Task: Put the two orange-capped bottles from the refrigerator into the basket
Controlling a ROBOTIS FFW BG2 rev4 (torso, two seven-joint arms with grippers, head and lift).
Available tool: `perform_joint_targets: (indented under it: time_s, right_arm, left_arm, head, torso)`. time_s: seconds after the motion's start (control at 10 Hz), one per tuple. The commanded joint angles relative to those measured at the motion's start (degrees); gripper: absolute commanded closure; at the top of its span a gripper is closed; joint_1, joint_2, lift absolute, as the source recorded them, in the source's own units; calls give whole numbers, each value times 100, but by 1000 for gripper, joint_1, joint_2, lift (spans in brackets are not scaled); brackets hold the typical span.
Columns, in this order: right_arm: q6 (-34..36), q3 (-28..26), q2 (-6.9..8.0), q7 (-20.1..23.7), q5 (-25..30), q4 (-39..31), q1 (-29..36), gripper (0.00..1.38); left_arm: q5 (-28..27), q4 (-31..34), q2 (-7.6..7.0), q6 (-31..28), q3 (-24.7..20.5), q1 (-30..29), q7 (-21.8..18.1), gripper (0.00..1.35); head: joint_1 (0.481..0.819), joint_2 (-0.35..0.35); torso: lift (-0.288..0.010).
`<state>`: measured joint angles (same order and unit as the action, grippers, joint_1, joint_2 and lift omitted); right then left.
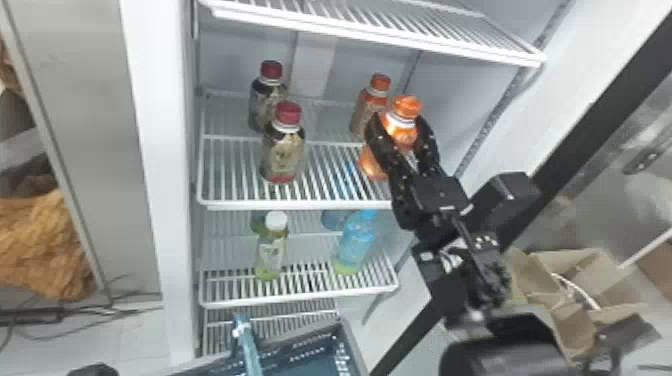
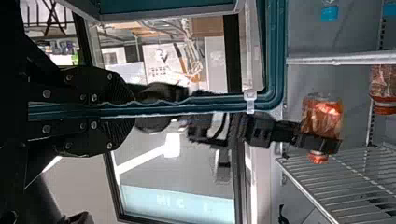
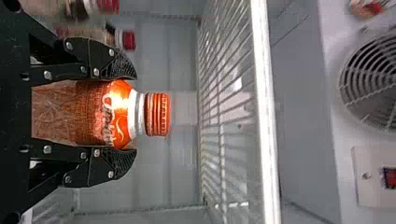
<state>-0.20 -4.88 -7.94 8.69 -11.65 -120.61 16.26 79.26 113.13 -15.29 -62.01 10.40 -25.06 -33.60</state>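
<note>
Right gripper (image 1: pixel 399 120): While one black finger presses along each side of the front orange-capped bottle (image 3: pixel 98 114), the grip closes just under the neck, and there it is, held snug!
Fingertips: They lie at the bottle's sloping shoulder, the body running back between the fingers and the orange cap (image 3: pixel 158 114) poking out past both tips.
Held bottle's place: It's up at the right side of the refrigerator, cap uppermost and leaning a little in the head view; the left wrist view gives a gap between its base and the shelf (image 1: pixel 300 205).
Second orange-capped bottle (image 1: pixel 369 110): Standing on that shelf, just behind the held one, no fingers on it.
Left gripper (image 2: pixel 128 110): Fingers drawn in narrow, and they've got the basket handle (image 1: pixel 247 350), the teal bar passing right between them.
Basket (image 1: pixel 354 345): Down low in front of the refrigerator, well below the held bottle.
Red-capped pair: One (image 1: pixel 282 152) stands at the front of the same shelf, the other (image 1: pixel 267 100) close behind, over on the left.
Shelf below: A white-capped green bottle (image 1: pixel 271 250) at left, a blue bottle (image 1: pixel 356 242) at right.
</note>
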Motion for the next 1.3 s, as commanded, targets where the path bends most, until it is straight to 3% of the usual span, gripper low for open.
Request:
perform_joint_targets:
  time_s: [0.0, 0.2, 0.5, 0.9, 1.2]
  right_arm:
    - [638, 54, -23, 28, -195, -967, 736, 889]
    - [1834, 42, -6, 230, -435, -2050, 1608, 889]
    - [4295, -243, 135, 670, -606, -3752, 2705, 888]
    - [6728, -540, 179, 1188, -446, -4314, 2859, 888]
    - [7332, -380, 117, 1408, -469, -3991, 2536, 888]
  left_arm:
    - [-8, 0, -9, 0, 11, 4, 3, 1207]
    - [-8, 0, -9, 0, 22, 18, 3, 1207]
    - [-8, 0, -9, 0, 22, 32, 3, 1207]
    - [-31, 0, -9, 0, 45, 46, 3, 1207]
    - [-42, 0, 0, 0, 34, 60, -6, 1207]
  head:
    - [695, -350]
    - [695, -350]
    - [695, -350]
    - [695, -350]
    - [695, -350]
  torso:
    - [-40]
    - [-40]
    - [-40]
    - [-40]
    - [-40]
